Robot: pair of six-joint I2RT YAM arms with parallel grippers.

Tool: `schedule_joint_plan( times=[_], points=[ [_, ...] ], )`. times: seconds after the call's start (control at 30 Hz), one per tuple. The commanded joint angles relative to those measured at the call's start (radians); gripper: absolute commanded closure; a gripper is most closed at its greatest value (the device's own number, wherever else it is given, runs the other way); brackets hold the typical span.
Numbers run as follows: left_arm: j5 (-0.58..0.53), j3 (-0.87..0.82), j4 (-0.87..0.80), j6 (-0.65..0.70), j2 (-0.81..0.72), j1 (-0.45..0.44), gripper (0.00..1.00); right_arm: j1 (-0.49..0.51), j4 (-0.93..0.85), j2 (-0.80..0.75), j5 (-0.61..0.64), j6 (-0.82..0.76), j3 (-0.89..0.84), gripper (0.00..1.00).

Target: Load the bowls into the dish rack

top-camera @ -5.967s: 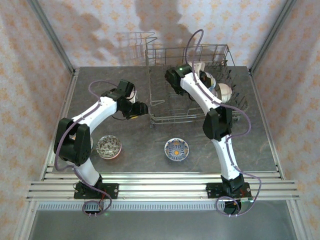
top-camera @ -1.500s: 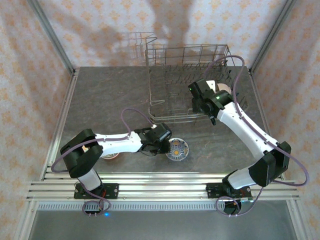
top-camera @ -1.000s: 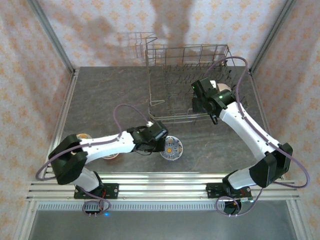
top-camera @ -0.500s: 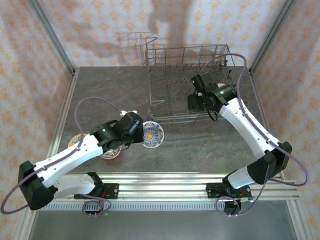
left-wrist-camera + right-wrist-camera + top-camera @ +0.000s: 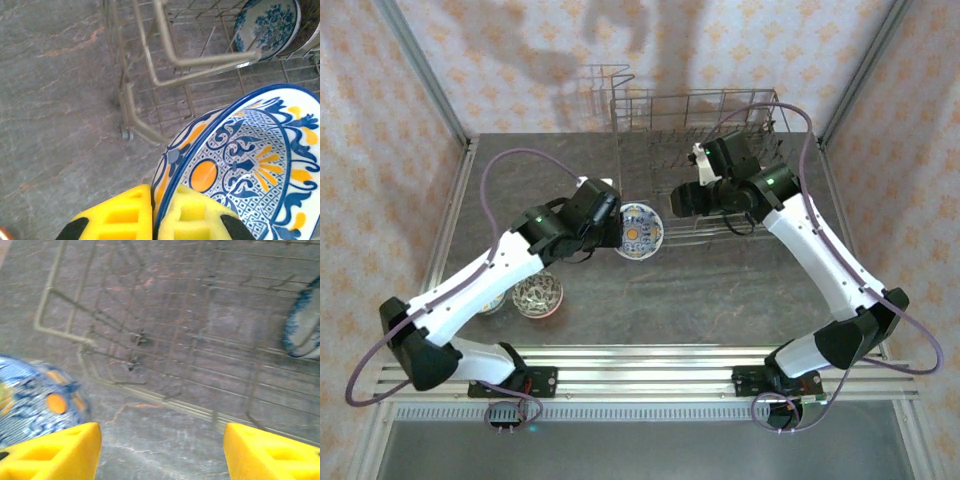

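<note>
Left claw (image 5: 154, 212) clamped on rim of round white ceramic bowl (image 5: 240, 165), blue-yellow-orange pattern inside, extending right of claw; grey wire dish rack (image 5: 215, 59) just ahead. Right claw (image 5: 160, 435) agape, empty.

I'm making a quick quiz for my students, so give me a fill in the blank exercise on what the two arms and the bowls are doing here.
1. The left jaws are shut on the ___ of the blue and yellow bowl.
2. The right jaws stand ___ over the dish rack.
3. The speckled bowl on the table lies beside the ___ arm.
Missing words: rim, open, left.
</note>
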Motion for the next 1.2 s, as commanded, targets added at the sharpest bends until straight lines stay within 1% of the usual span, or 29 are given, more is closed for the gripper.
schedule_joint_plan(
  times=[0.0, 0.1, 0.27, 0.37, 0.43, 0.67, 0.7, 0.77, 0.83, 0.87, 0.93, 1.03, 1.1, 1.17],
  points=[
    [0.005, 0.088, 0.012, 0.064, 0.045, 0.010, 1.00, 0.008, 0.025, -0.016, -0.101, -0.027, -0.008, 0.37],
    [0.028, 0.130, 0.032, 0.076, 0.080, 0.010, 1.00, 0.009, 0.035, -0.014, -0.095, -0.029, -0.036, 0.41],
    [0.039, 0.172, 0.042, 0.085, 0.112, 0.010, 1.00, 0.009, 0.063, -0.014, -0.112, -0.026, -0.100, 0.44],
    [0.043, 0.190, 0.043, 0.093, 0.122, 0.010, 1.00, 0.008, 0.068, -0.004, -0.108, -0.024, -0.114, 0.51],
    [0.042, 0.195, 0.044, 0.096, 0.124, 0.010, 1.00, 0.008, 0.072, -0.002, -0.108, -0.022, -0.124, 0.53],
    [0.053, 0.205, 0.061, 0.090, 0.138, 0.010, 1.00, 0.008, 0.108, -0.019, -0.142, -0.003, -0.157, 0.69],
    [0.059, 0.200, 0.070, 0.087, 0.137, 0.009, 1.00, 0.008, 0.107, -0.017, -0.141, -0.002, -0.155, 0.72],
    [0.064, 0.192, 0.086, 0.078, 0.137, 0.009, 1.00, 0.008, 0.108, -0.017, -0.133, 0.003, -0.157, 0.75],
    [0.070, 0.186, 0.098, 0.073, 0.137, 0.009, 1.00, 0.008, 0.108, -0.017, -0.125, 0.008, -0.154, 0.81],
    [0.074, 0.185, 0.100, 0.072, 0.138, 0.009, 1.00, 0.008, 0.111, -0.021, -0.117, 0.014, -0.155, 0.82],
    [0.074, 0.189, 0.098, 0.069, 0.143, 0.007, 1.00, 0.009, 0.117, -0.029, -0.106, 0.022, -0.153, 0.90],
    [0.063, 0.195, 0.080, 0.065, 0.150, 0.006, 0.94, 0.008, 0.115, -0.037, -0.068, 0.041, -0.139, 0.99],
    [0.055, 0.197, 0.072, 0.060, 0.149, 0.005, 0.84, 0.009, 0.105, -0.037, -0.040, 0.052, -0.122, 1.00],
    [0.047, 0.202, 0.065, 0.064, 0.140, 0.005, 0.71, 0.006, 0.093, -0.036, 0.003, 0.067, -0.100, 1.00]
  ],
)
